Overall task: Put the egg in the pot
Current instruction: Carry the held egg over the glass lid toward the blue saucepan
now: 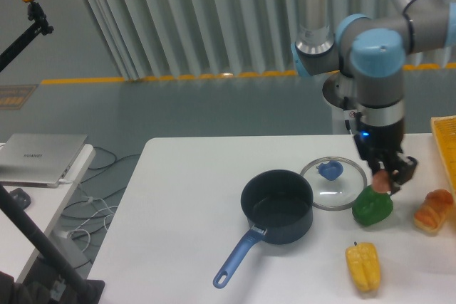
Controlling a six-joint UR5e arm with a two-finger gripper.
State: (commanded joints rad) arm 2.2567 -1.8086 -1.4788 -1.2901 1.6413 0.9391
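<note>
Egg held aloft, right of the pot.
My gripper (385,179) is clamped on the egg (382,181), mostly hidden between my fingers, above the green pepper (372,206); pot (276,206) sits open, left.

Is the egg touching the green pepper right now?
Cannot tell. In the fixed camera, the egg, held in the gripper, overlaps the top of the green pepper, so no gap or contact shows plainly.

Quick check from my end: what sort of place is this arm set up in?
Likely a robotics lab or workshop, not a kitchen. A grey corrugated wall with yellow floor tape, a silver laptop on a side desk, and toy food beside the dark navy-blue saucepan on the white table.
</note>
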